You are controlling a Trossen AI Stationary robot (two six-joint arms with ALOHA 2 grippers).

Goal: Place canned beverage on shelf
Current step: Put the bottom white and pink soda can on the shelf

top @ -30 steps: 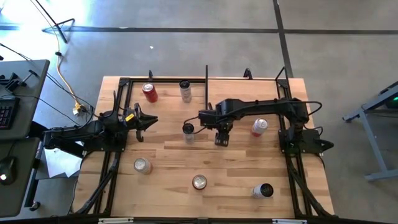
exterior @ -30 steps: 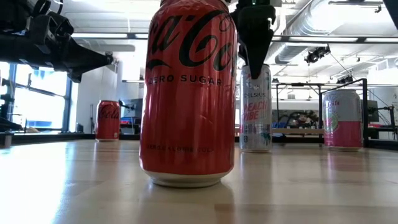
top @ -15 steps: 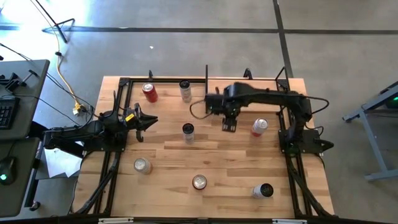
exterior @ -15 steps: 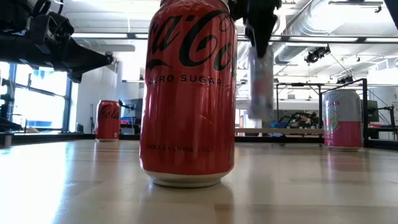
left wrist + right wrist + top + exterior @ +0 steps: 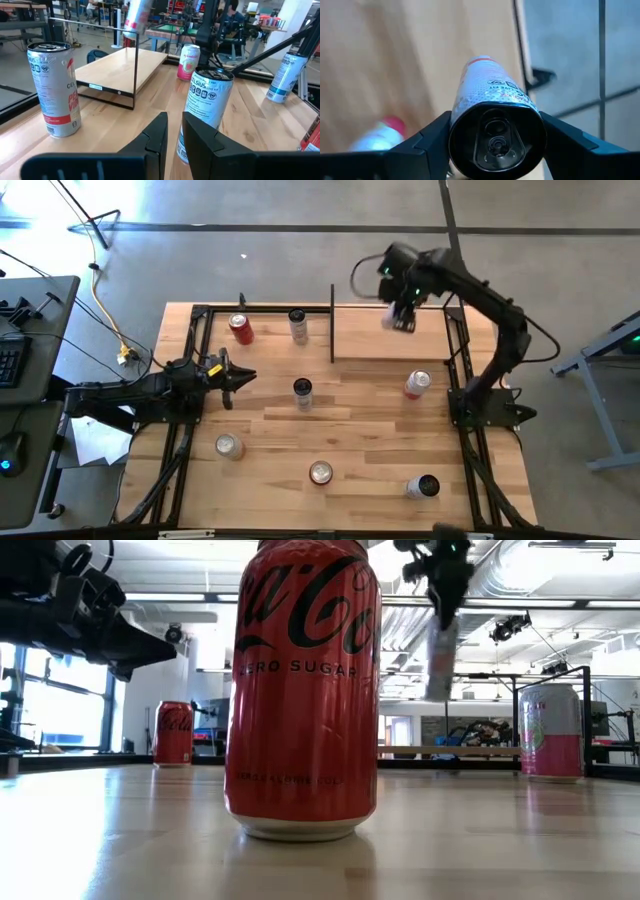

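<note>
R gripper [image 5: 398,315] fingers are clamped on either side of a slim white-and-red can [image 5: 492,97], held in the air above the middle of the shelf [image 5: 390,345], near the table's far edge; the can is seen blurred in the low view. The shelf lies at the table's far right w/ its black upright plate [image 5: 332,320] on the inner end. L gripper [image 5: 172,135] is parked near the left edge, fingers nearly closed, nothing held, a Celsius can [image 5: 205,107] just beyond.
</note>
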